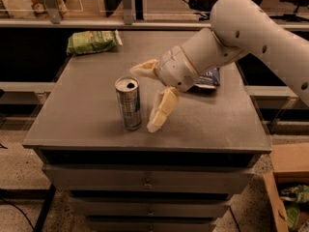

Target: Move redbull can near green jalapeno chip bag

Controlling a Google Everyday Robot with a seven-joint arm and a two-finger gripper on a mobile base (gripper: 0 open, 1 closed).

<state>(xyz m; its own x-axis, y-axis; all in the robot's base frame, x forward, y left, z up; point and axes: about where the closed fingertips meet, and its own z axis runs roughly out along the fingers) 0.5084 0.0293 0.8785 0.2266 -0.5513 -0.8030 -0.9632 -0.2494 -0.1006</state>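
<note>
A slim, tall, silver metal redbull can with a dark pull-tab opening stood upright near the middle of the front edge of the flat, matte grey surface, its printed panels too dim to read. The crinkled, light-green jalapeno chip bag lay flat at the far left corner, well apart from the can, its whitish end seam pointing right. The hand, with two cream-coloured, blunt, rubbery-looking fingers, hung just right of the can with the fingers spread wide. One finger reached toward the far side above the can's top, and the other slanted down with its tip just beside the can's base; whether that tip touched the surface or the can could not be told. The smooth white rounded arm came in from the right edge, cut off there, and hid most of a dark blue bag with white lettering. Below the surface were grey metal drawers.
</note>
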